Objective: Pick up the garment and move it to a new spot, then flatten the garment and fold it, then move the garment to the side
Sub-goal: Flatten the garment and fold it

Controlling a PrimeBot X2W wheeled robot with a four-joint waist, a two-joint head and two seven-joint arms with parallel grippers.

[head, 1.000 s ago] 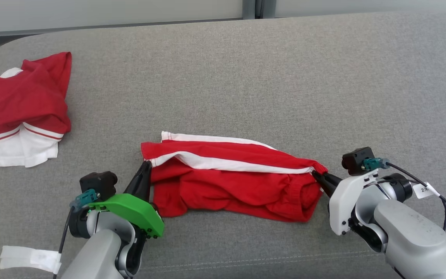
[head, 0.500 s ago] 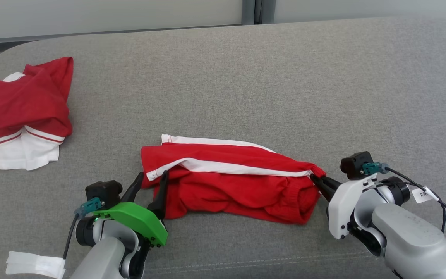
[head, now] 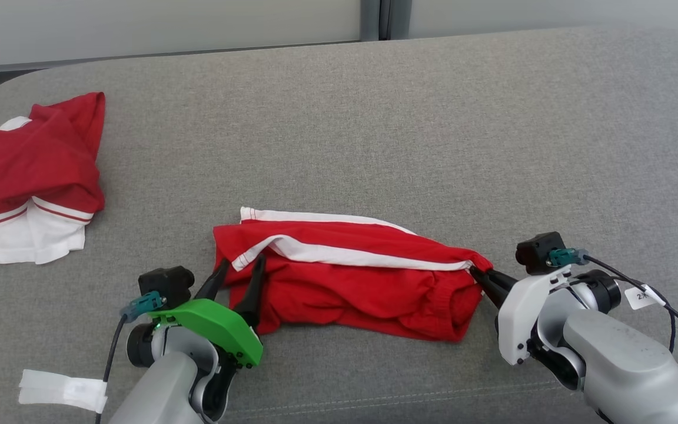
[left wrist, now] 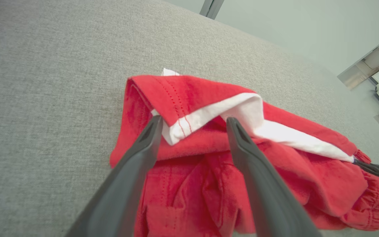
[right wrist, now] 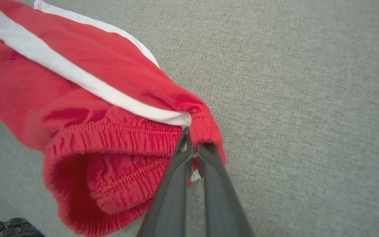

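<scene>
Red shorts with white side stripes (head: pixel 351 277) lie bunched on the grey cushion (head: pixel 374 118), hem end at the left, elastic waistband at the right. My left gripper (head: pixel 242 268) stands open at the hem end, its fingers (left wrist: pixel 143 144) straddling the folded red-and-white hem corner (left wrist: pixel 183 118). My right gripper (head: pixel 480 275) is shut on the top corner of the waistband (right wrist: pixel 206 131), where the white stripe ends. The waistband opening (right wrist: pixel 110 171) sags below that pinch.
A second crumpled red and white garment (head: pixel 33 176) lies at the cushion's far left. A strip of white tape (head: pixel 62 390) sits near the front left. The cushion's back and right side are bare grey fabric; a wall runs behind it.
My left gripper opened from shut and slid right onto the hem corner. The right gripper kept its hold. The camera shifted slightly.
</scene>
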